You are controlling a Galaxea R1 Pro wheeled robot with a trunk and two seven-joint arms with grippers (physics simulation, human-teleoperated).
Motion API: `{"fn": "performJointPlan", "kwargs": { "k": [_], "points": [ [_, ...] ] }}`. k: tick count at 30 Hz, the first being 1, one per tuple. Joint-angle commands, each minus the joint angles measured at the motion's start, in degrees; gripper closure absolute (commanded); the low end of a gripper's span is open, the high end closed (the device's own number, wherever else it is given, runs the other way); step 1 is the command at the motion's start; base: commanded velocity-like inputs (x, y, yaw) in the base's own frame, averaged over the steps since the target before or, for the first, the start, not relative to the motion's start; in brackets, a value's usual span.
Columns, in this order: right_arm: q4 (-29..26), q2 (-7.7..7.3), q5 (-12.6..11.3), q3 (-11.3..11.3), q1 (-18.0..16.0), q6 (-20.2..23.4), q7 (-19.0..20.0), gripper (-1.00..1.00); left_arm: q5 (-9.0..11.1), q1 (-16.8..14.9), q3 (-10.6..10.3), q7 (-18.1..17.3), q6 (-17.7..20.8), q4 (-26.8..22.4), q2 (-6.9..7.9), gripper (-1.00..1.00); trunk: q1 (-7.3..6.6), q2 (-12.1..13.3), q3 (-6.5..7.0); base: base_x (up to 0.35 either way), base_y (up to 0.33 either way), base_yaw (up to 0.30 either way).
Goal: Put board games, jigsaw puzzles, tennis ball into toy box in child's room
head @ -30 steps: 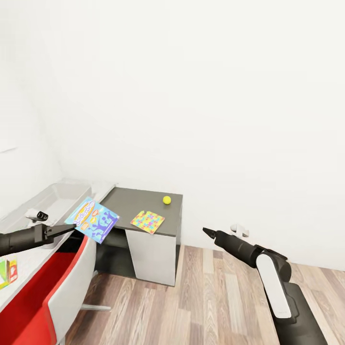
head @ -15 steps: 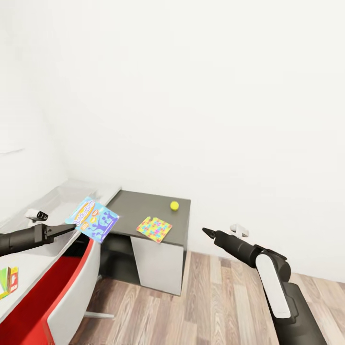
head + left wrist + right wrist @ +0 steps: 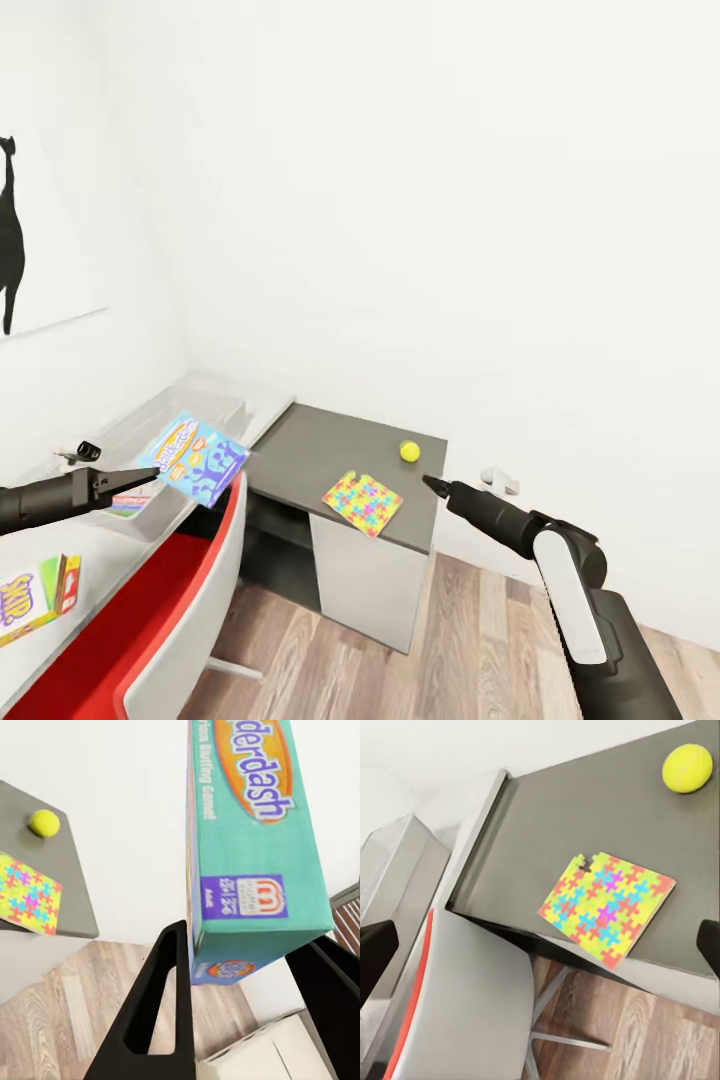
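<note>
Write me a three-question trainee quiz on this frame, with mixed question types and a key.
1. True or false: the left pincer holds the small blue board game.
2. What lies on the dark grey table section beside the tennis ball? A) jigsaw puzzle B) Monopoly box C) toy box
3. Fill in: the Skip-Bo game lies on the pale ___ near the red chair.

Key: 1 true; 2 A, the jigsaw puzzle; 3 desk top.
</note>
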Motion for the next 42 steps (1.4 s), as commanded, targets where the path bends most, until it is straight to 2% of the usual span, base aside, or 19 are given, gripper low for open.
{"fn": "performJointPlan", "kwargs": {
  "k": [1,24,33,42],
  "points": [
    [-0.1,0.04,0.1,-0.2,-0.1,0.4,0.3,-1.00,0.1,-0.1,0.0,-0.2,0.6,0.0,0.01,1.00,0.06,-0.1,-0.12,0.271,0.107,0.289],
    [-0.3,-0.07,0.1,-0.1,-0.1,0.4,0.5,-1.00,0.1,-0.1,-0.1,-0.2,0.6,0.0,0.01,1.00,0.06,-0.1,-0.12,0.137,0.023,0.289],
    [-0.8,-0.15,0.0,-0.4,-0.2,1.8,0.5,-1.00,0.1,-0.1,-0.2,-0.2,0.6,0.0,-0.21,1.00,0.06,-0.1,-0.41,0.116,0.000,0.275],
    [-0.8,-0.27,-0.1,-0.8,-0.1,2.6,0.5,-1.00,0.0,-0.1,-0.1,-0.2,0.6,0.0,-1.00,1.00,0.06,-0.1,-0.55,0.119,0.000,0.074]
  ]
}}
